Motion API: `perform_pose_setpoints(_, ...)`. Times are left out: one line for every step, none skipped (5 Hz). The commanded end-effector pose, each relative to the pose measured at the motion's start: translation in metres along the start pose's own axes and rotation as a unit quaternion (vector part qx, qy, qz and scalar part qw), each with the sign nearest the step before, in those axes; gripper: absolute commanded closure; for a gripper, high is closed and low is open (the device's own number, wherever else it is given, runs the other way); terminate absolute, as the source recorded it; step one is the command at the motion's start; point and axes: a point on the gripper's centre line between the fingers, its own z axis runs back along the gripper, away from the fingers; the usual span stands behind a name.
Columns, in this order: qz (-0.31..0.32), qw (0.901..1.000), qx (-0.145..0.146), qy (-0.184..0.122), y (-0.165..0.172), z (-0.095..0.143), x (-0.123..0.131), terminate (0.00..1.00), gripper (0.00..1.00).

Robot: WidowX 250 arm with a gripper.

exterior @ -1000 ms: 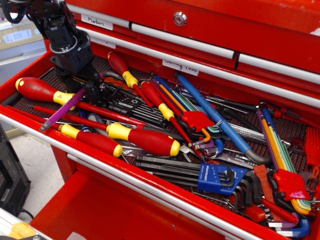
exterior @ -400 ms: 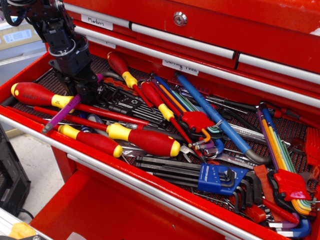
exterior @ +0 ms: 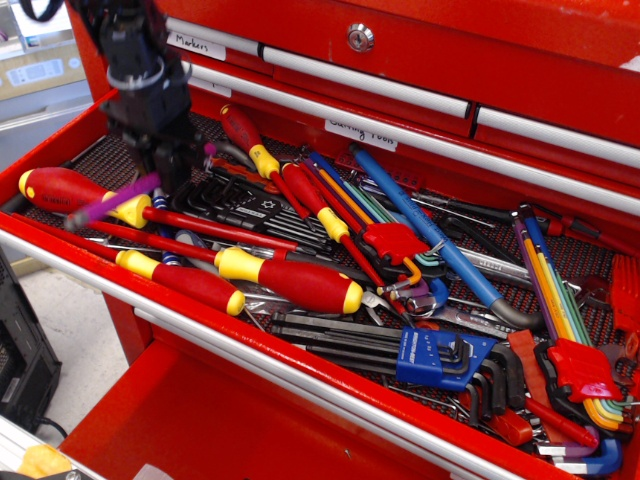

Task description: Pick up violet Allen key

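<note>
Near edge of the open red drawer [exterior: 150, 290] has two red-and-yellow screwdrivers [exterior: 285, 280] lying flat, a blue-holder black hex key set [exterior: 440, 358] to the right, rainbow key sets [exterior: 575, 370] far right. Violet Allen key [exterior: 112, 200] is at the left of the drawer, long axis running from its greyish lower-left end up and right into the gripper [exterior: 172, 168]; it looks tilted and clear of the tools under it, crossing in front of the leftmost screwdriver handle [exterior: 60, 188]. Gripper appears clamped on the key's upper-right end, though the fingers are dark and the contact itself is hard to make out. Only one arm, directly above the key's held end, so most of the rod sticks out to the lower left; judged risk is the free end swinging or catching on the drawer lip. Behind: thick long blue key [exterior: 425, 228] mid-drawer, black mesh liner, closed labelled drawers [exterior: 400, 95] and lock of the red tool chest, greyish shop floor at left
</note>
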Motion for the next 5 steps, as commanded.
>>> perform_pose_setpoints(-0.012, 0.9956, 0.057, -0.073, -0.01, 0.078, 0.022, 0.0, 1.0)
perform_pose_setpoints(-0.016, 0.9915, 0.096, -0.086, -0.013, 0.117, 0.021, 0.0, 1.0)
perform_pose_setpoints(-0.009, 0.9825, 0.152, -0.108, -0.01, 0.15, 0.016, 0.0, 1.0)
perform_pose_setpoints(-0.004, 0.9729, 0.19, -0.132, -0.009, 0.179, 0.009, 0.0, 1.0)
perform_pose_setpoints(-0.013, 0.9757, 0.166, -0.142, -0.003, 0.187, 0.007, 1.0, 1.0)
